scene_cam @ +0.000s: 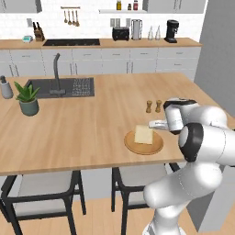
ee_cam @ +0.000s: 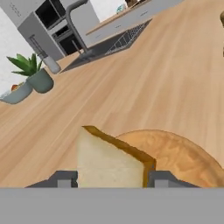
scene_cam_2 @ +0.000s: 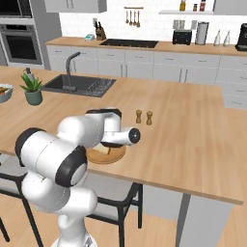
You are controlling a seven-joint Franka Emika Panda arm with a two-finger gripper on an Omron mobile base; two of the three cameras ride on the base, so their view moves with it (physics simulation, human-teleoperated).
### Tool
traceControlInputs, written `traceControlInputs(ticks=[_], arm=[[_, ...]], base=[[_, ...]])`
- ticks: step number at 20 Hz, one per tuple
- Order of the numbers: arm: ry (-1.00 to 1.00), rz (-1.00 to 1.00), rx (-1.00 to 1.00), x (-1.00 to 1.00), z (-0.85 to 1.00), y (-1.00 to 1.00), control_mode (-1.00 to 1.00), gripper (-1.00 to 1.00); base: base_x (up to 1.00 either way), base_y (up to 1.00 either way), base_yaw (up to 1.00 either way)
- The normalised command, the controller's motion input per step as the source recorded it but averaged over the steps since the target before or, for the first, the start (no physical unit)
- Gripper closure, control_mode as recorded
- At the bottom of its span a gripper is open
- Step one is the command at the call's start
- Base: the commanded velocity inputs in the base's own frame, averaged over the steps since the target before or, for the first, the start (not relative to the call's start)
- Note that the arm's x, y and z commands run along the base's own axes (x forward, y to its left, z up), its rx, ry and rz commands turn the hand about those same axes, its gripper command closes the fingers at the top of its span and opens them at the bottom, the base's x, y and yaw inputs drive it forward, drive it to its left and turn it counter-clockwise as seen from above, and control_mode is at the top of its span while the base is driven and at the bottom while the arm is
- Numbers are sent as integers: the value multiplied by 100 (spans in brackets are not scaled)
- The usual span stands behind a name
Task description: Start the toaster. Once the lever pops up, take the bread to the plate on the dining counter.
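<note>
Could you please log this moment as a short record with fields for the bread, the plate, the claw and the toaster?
bread: pale slice between the claw's finger tips, over the plate
plate: round wooden plate near the front edge of the dining counter
claw: claw shut on the bread, one tip on each side
contact with plate: cannot tell whether the slice rests on it
toaster: black toaster on the back worktop, far from the arm
</note>
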Motion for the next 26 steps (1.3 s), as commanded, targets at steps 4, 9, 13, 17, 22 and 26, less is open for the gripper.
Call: traceControlInputs(ticks=[4,9,13,17,22,26], arm=[[0,-7,0,0,-3,-1,-100,-100],[1,-13,0,-26,5,-13,-100,-100],[-3,-13,0,-76,79,-4,-100,-100],[0,-13,0,-65,100,0,-100,-100],[0,-10,0,-49,100,0,-100,-100],[9,-8,0,-63,100,-3,-100,-100]], base=[[0,0,0],[0,0,0],[0,0,0],[0,0,0],[0,0,0],[0,0,0]])
